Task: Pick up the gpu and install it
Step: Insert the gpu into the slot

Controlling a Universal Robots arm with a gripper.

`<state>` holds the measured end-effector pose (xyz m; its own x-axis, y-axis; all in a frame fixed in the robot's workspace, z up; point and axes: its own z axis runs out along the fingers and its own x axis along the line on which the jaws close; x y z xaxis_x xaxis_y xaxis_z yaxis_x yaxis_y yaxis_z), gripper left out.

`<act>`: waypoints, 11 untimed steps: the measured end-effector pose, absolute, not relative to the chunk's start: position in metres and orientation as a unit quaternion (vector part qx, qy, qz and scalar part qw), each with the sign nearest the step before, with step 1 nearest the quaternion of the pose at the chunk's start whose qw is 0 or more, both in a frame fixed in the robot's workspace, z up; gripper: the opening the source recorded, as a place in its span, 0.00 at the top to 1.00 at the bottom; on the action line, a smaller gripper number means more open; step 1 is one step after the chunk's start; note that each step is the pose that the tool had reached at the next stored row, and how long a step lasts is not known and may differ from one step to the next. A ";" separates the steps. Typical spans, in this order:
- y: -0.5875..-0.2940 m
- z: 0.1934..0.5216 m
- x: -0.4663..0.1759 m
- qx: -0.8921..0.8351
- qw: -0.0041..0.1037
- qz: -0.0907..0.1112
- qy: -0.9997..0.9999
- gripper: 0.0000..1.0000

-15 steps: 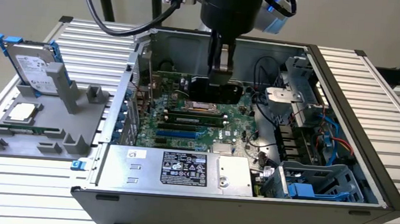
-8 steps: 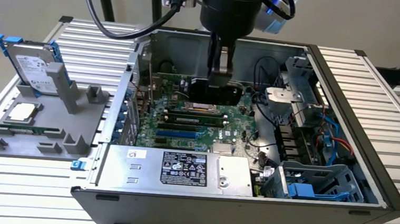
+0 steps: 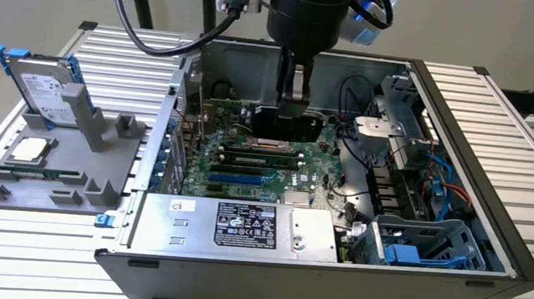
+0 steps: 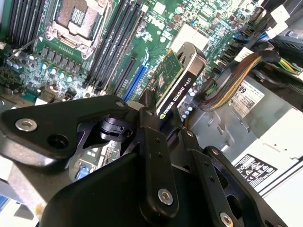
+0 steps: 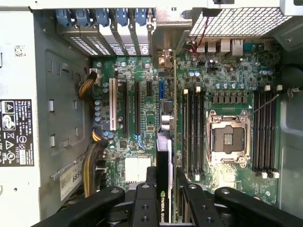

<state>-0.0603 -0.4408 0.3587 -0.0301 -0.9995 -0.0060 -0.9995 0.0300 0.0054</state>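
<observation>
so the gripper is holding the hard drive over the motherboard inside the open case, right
Not quite: it holds the graphics card, not the hard drive. In the second wrist view the gripper is shut on the card's edge above the motherboard. The hard drive stands in the grey holder outside the case, per the exterior view.

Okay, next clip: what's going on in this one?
A robot arm is reaching down into an open computer case with its gripper shut on the gpu. The card is held on edge above the motherboard, over the expansion slots beside the empty processor socket, and does not look seated yet. Outside the case, toward the exterior view's left, a grey parts stand holds a hard drive upright.
</observation>
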 end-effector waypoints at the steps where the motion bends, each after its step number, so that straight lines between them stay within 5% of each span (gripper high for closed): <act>1: -0.441 0.359 -0.060 -0.696 0.000 0.004 0.718 1.00; 11: -0.441 0.356 -0.060 -0.696 0.000 0.004 0.718 1.00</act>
<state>-0.0603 -0.4408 0.3561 -0.0301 -0.9995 -0.0062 -0.9995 0.0300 0.0054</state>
